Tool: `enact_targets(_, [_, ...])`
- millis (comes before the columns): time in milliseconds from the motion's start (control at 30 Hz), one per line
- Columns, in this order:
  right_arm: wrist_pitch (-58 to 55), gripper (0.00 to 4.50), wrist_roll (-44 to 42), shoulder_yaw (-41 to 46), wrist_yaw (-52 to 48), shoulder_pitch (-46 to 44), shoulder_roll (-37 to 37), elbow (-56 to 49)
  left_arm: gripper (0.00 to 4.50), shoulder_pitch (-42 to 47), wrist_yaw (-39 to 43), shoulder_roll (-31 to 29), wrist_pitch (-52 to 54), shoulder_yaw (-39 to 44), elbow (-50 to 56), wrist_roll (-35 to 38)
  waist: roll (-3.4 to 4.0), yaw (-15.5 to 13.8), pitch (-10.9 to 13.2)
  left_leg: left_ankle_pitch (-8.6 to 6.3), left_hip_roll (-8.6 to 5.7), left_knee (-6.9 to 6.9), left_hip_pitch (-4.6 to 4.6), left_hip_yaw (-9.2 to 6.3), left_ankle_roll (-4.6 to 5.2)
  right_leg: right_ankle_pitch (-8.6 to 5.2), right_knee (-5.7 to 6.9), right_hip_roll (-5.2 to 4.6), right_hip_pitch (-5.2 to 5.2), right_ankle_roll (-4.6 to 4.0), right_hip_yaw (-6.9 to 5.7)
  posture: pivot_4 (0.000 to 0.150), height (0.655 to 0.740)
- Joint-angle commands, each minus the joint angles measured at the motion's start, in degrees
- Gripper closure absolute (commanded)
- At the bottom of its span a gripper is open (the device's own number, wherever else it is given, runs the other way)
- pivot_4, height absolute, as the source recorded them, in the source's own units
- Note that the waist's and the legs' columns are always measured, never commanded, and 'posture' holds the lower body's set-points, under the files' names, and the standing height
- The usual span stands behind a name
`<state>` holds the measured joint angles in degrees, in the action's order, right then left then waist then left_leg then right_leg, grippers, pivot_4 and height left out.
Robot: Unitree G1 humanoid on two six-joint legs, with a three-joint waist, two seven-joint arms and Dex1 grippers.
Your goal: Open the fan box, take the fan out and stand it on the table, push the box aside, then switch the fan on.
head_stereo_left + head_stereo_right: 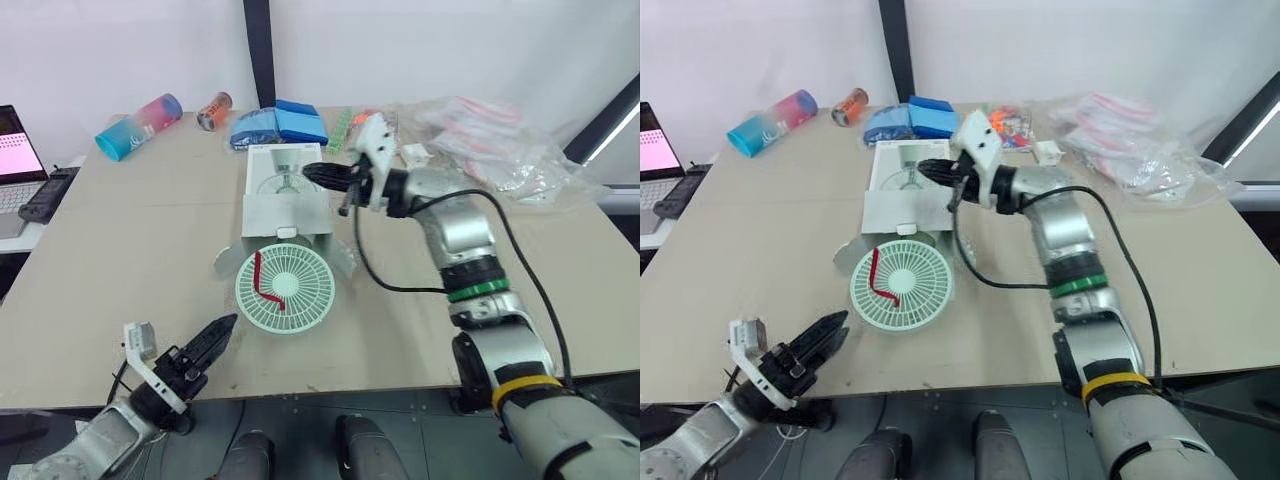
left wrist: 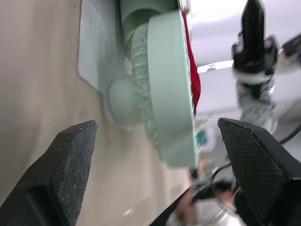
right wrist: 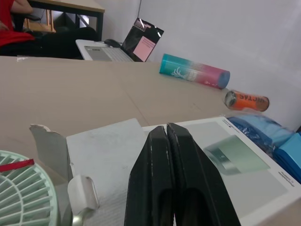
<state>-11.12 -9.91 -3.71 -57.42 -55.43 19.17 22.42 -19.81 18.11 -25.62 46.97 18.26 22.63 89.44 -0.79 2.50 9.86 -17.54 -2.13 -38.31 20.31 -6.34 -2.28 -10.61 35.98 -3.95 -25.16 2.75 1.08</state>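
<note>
Left eye view: a white fan box [image 1: 283,195] lies flat at the middle of the desk [image 1: 120,260], toward its far edge, with the flaps at its near end spread open. A mint-green fan [image 1: 285,288] lies grille-up at that open end, its base toward the box and a red strap [image 1: 262,280] crossing its grille. The right pincer [image 1: 308,173] is above the box's printed top, its two black fingers pressed together with nothing between them; whether the tips touch the cardboard cannot be told. The left pincer [image 1: 228,325] is low by the desk's near edge, beside the fan and apart from it, aimed at the fan's rim. In the left wrist view its fingers [image 2: 70,165] stand wide apart and empty, with the fan edge-on beyond them. Along the far edge lie a pink-and-blue tumbler [image 1: 139,126] on its side, an orange can [image 1: 214,110], blue packets [image 1: 280,125] and, toward the far right corner, clear plastic bags [image 1: 490,140]. An open laptop [image 1: 15,150] sits off the desk's left edge.
</note>
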Motion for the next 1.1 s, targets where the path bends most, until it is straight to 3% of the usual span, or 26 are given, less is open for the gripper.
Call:
enact_targets(33, [-6.42,3.49,-6.88,5.17,-5.85,9.06,8.66,-12.57,0.0,1.82,17.8,-16.44,-8.27,4.92,1.75,-21.9,0.11,0.1,0.04,0.0,0.0,0.0,0.01,-0.01,0.0,-0.01,0.0,0.0,0.0,-0.01,-0.01,0.15,0.74])
enact_targets(167, [-9.64,1.93,-10.66,7.01,-8.68,15.07,12.71,-17.29,0.0,2.83,25.49,-21.9,-19.35,1.37,2.33,-38.45,0.1,0.17,0.07,-0.02,0.01,0.1,-0.03,0.16,0.03,-0.08,-0.07,-0.02,-0.03,0.02,0.14,0.15,0.74])
enact_targets(233, [-10.88,1.66,-12.4,7.83,-9.79,17.86,14.01,-19.78,0.0,2.15,28.57,-24.01,-28.38,-2.26,1.18,-49.23,0.08,0.22,0.08,-0.02,0.01,0.1,-0.03,0.2,0.03,-0.07,-0.06,-0.02,-0.06,0.03,0.17,0.15,0.74])
enact_targets(267, [-11.53,1.11,-13.16,8.37,-10.08,19.08,14.45,-20.83,0.0,1.68,30.15,-25.18,-34.66,-4.31,0.01,-55.62,0.07,0.22,0.09,-0.03,0.04,0.12,-0.02,0.27,0.05,-0.07,-0.06,-0.02,-0.09,0.02,0.19,0.15,0.74])
enact_targets(300, [-12.3,0.88,-13.91,8.92,-10.18,20.13,14.8,-21.75,0.0,1.6,31.1,-25.64,-39.89,-5.67,-1.14,-60.34,0.06,0.21,0.09,-0.03,0.04,0.12,-0.02,0.26,0.05,-0.07,-0.06,-0.02,-0.09,0.02,0.19,0.15,0.74])
enact_targets(400, [-13.24,0.13,-15.88,9.79,-12.04,24.67,17.08,-24.27,0.0,3.96,32.87,-23.77,-54.13,-7.05,-5.56,-69.14,0.08,0.08,0.11,-0.03,0.09,0.22,-0.05,0.29,0.04,-0.07,-0.12,0.0,-0.08,0.0,0.19,0.15,0.74])
enact_targets(600, [-13.92,0.13,-17.63,9.24,-14.43,32.38,20.51,-29.65,0.0,10.66,29.93,-24.6,-88.83,-9.18,-20.85,-89.91,0.04,-0.52,0.14,-0.05,0.22,0.24,-0.07,0.48,0.07,0.03,-0.31,0.01,-0.06,0.02,0.18,0.15,0.74])
enact_targets(767, [-12.97,0.13,-16.44,8.37,-13.17,34.51,20.95,-29.9,0.0,16.6,21.81,-23.78,-112.48,-7.52,-33.01,-105.81,0.03,-0.58,0.15,-0.05,0.3,0.25,-0.08,0.58,0.08,0.13,-0.4,0.01,-0.06,-0.02,0.14,0.15,0.74])
enact_targets(933, [-14.12,0.13,-18.58,9.06,-12.96,37.04,21.17,-32.84,0.0,23.37,11.04,-20.7,-125.47,-2.63,-41.29,-121.39,0.02,-0.61,0.15,-0.06,0.48,0.25,-0.12,0.72,0.1,0.28,-0.55,0.07,-0.04,-0.04,0.08,0.15,0.74])
enact_targets(1033, [-14.99,0.13,-20.17,9.16,-13.88,39.19,21.61,-35.33,0.0,27.8,4.36,-19.25,-129.11,-0.5,-42.83,-131.34,0.0,-0.79,0.15,-0.06,0.5,0.23,-0.1,0.73,0.11,0.31,-0.56,0.09,-0.04,-0.03,0.05,0.15,0.74])
enact_targets(1100, [-14.88,0.13,-20.37,8.99,-14.07,40.82,22.14,-37.27,0.0,29.91,0.66,-18.28,-130.01,0.62,-43.84,-134.31,-0.01,-0.9,0.14,-0.07,0.54,0.21,-0.11,0.77,0.11,0.35,-0.56,0.11,-0.02,-0.01,0.06,0.15,0.74])
